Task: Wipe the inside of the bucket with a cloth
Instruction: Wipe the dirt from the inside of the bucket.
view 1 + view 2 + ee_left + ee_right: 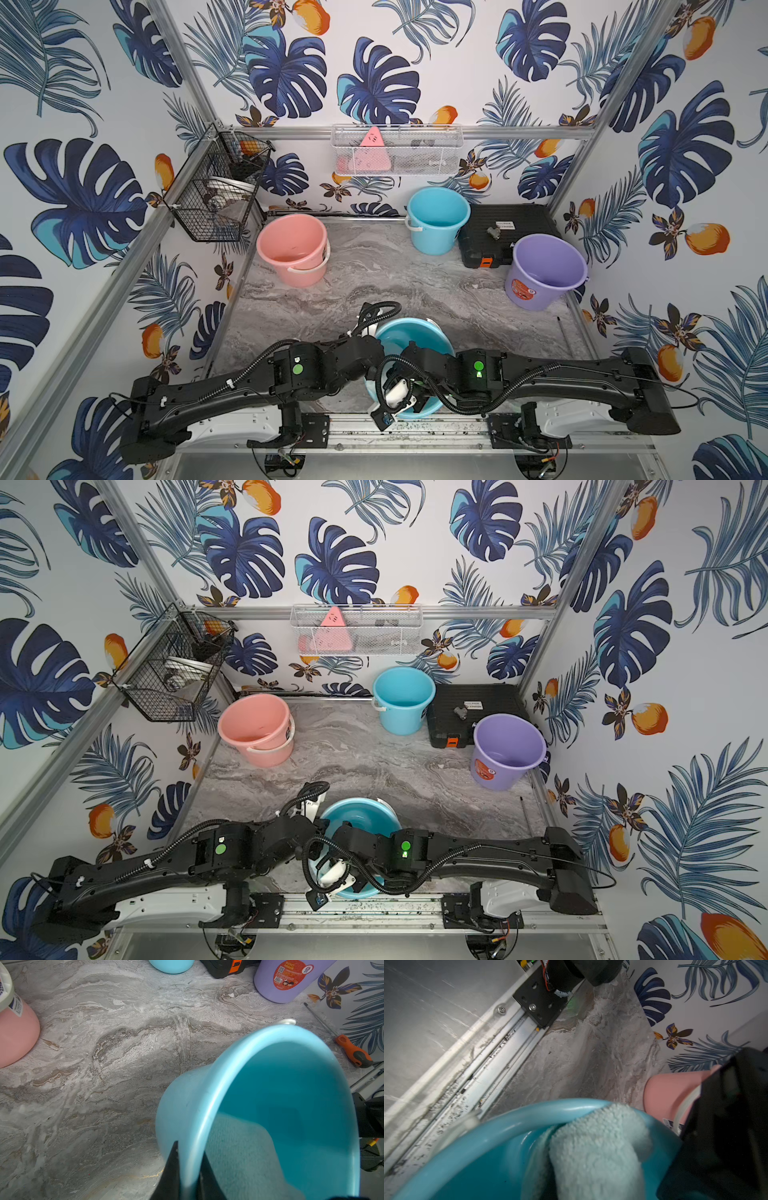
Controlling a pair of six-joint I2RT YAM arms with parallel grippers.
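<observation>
A light blue bucket stands tilted near the front middle of the marbled table, between my two arms. In the left wrist view my left gripper is shut on the bucket's rim, one finger outside the wall and one inside. The pale mint fluffy cloth lies bunched against the inside wall just under the rim; it also shows as a cloth fold beside my left inner finger. My right gripper reaches down into the bucket and is shut on the cloth, which hides its fingers.
A pink bucket stands back left, a second blue bucket at the back, a purple bucket at the right beside a black case. An orange screwdriver lies by the right wall. The metal rail runs along the front.
</observation>
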